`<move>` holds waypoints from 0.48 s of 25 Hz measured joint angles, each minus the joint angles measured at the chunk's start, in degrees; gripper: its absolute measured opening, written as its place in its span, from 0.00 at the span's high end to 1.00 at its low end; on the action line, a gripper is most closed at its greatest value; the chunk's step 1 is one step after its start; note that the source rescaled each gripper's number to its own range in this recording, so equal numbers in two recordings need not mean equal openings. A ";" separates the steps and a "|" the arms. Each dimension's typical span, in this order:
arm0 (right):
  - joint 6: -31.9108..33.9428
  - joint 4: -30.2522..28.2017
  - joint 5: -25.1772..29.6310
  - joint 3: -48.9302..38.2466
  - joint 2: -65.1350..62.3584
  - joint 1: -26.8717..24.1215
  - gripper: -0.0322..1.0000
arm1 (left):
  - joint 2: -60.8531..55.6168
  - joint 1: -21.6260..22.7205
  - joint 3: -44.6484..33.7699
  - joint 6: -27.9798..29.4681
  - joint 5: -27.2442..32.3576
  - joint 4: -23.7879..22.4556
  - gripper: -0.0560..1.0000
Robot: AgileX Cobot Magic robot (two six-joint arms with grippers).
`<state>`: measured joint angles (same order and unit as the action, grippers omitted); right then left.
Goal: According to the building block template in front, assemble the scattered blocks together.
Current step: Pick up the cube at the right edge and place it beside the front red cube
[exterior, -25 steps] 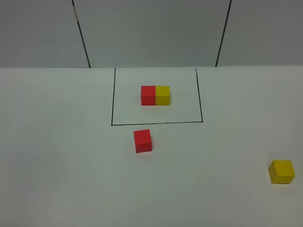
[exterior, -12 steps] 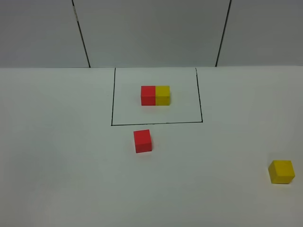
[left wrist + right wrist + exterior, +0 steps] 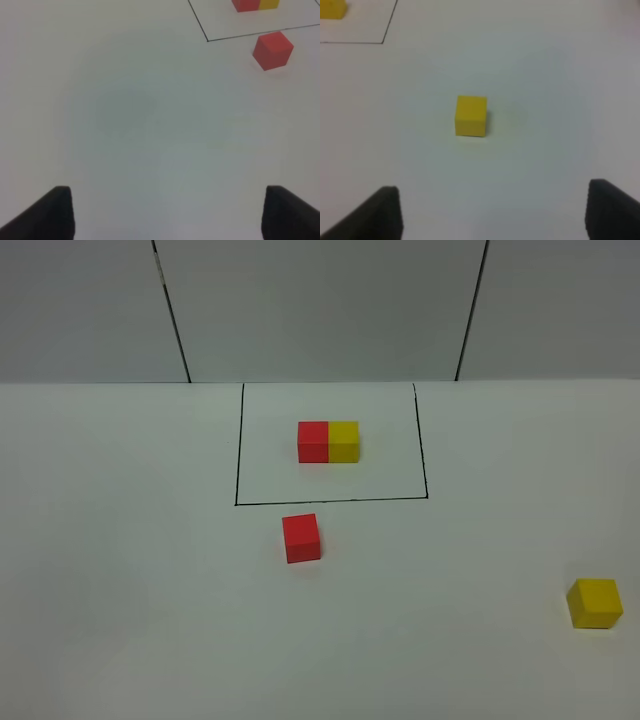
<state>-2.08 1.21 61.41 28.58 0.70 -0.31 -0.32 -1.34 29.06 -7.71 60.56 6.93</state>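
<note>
Comparing the overhead pictures across the last second, you will find no change: nothing on the white table [image 3: 120, 640] has shifted, and neither arm has entered that view. The black-lined rectangle [image 3: 238, 440] sits at the far middle, with the template bar [image 3: 328, 441] inside it, red half to the left and yellow to the right. Your left gripper [image 3: 167, 200] hangs over bare table, fingers spread wide with nothing between them. Your right gripper [image 3: 492, 200] is likewise spread and empty. The red cube [image 3: 301, 538] lies just outside the rectangle's near line. The yellow cube [image 3: 595, 603] lies well apart from it, toward the near right edge, ahead of the right gripper. Judgement: assembly has not begun, and both cubes await a first pick.
</note>
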 joint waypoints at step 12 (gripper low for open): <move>0.00 0.00 0.00 0.00 0.00 0.00 0.44 | 0.00 0.00 0.00 2.39 -0.05 0.00 0.18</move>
<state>-2.08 1.21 61.41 28.58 0.70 -0.31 -0.32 -1.34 29.06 -5.32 60.52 6.93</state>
